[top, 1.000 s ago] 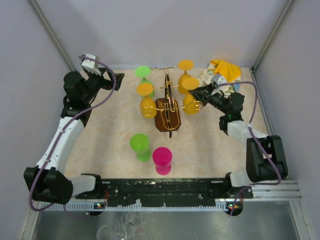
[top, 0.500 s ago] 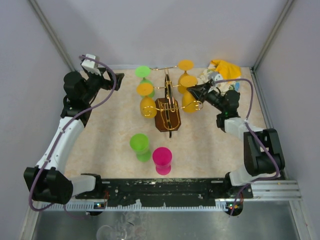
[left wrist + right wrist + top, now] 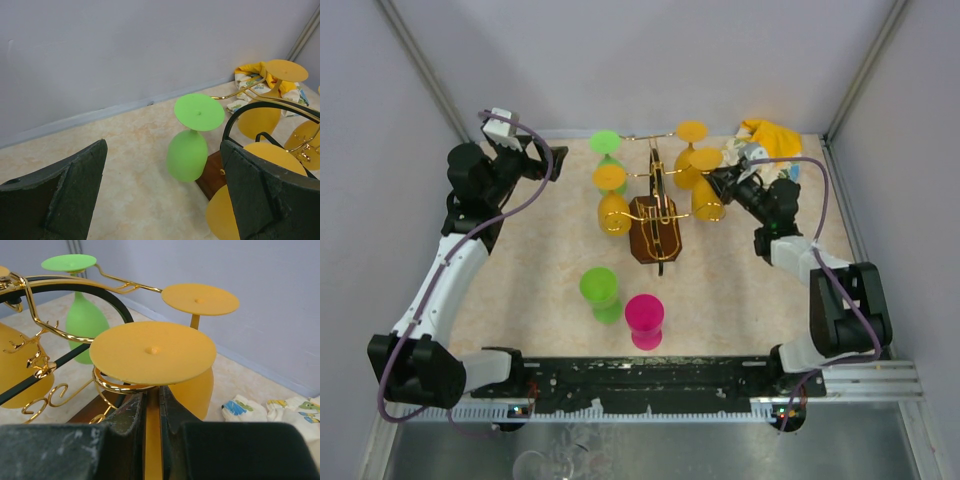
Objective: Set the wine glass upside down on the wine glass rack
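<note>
— pale grey walls close the beige marbled table [image 3: 540, 250] on three sides. where is your glass at this moment?

— you have it at the right side of the gold wire rack with the dark brown oval centre frame [image 3: 655, 225]. it is the matte orange wine glass [image 3: 152, 352], turned upside down: the round foot is on top and the bowl hangs below.

— and your right gripper [image 3: 151, 407]?

— its two dark fingers [image 3: 125, 415] are pressed together on the thin orange stem, just under the foot. they pinch it from both sides. the foot lies directly over the curled end of one gold arm [image 3: 107, 385]. i cannot tell if it is touching the wire or is a little above it.

— what does your left gripper [image 3: 163, 150] do?

— it is spread wide and holds nothing. it is at the far left of the table, well apart from the rack, and it looks toward a light green wine glass [image 3: 192, 145] that hangs upside down at the back left of the rack.

— are other glasses on the rack?

— yes. a second orange glass [image 3: 200, 300] hangs just behind yours, with its foot up too. a third orange glass [image 3: 612, 195] hangs on the left side, in front of the green one.

— and on the table?

— a bright green glass [image 3: 600, 290] and a pink glass [image 3: 644, 318] stand side by side near the front edge, apart from the rack. a crumpled yellow and white cloth [image 3: 765, 140] lies in the far right corner, behind your right arm.
</note>
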Robot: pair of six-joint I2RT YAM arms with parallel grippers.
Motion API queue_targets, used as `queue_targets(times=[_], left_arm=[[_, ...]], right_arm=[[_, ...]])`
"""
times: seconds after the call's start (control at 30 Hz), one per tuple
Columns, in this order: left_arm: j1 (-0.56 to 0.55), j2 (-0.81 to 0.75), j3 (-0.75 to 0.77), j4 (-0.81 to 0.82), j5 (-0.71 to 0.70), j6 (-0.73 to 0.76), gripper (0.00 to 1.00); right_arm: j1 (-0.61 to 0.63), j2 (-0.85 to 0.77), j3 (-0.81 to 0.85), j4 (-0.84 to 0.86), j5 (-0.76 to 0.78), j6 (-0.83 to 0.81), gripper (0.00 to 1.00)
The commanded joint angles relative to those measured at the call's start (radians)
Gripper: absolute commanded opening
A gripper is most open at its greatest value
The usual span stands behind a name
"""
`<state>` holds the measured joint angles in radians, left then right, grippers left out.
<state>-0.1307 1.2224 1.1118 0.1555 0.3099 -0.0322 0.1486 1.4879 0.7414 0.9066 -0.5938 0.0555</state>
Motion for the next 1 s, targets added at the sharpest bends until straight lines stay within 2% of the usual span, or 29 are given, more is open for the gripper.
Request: queue_targets(times=[0.0,0.37,0.57,0.73,0.97], left_arm=[[0.006,-0.024,-0.010,0.003,-0.005,0.006,0.99],[0.006,-0.027,-0.021,0.009,-0.002,0.001,0.99],[0.006,-0.033,-0.021,0.005,-0.001,-0.007,0.99],[0.006,-0.046,-0.022,-0.028,-0.007,-0.016,0.99],[0.006,-0.064,-0.030,-0.040,-0.008,-0.019,0.99]], right_arm=[[-0.008,-0.070,0.004,0.012,0.049,-0.043,0.00],[-0.012,-0.122,-0.036,-0.044,-0.013,-0.087,0.00],[-0.011,-0.134,-0.071,-0.007,-0.067,-0.084,0.00],[-0.009,-0.129,-0.078,0.017,-0.091,-0.074,0.12],[0.018,-0.126,-0.074,0.048,-0.097,-0.052,0.11]])
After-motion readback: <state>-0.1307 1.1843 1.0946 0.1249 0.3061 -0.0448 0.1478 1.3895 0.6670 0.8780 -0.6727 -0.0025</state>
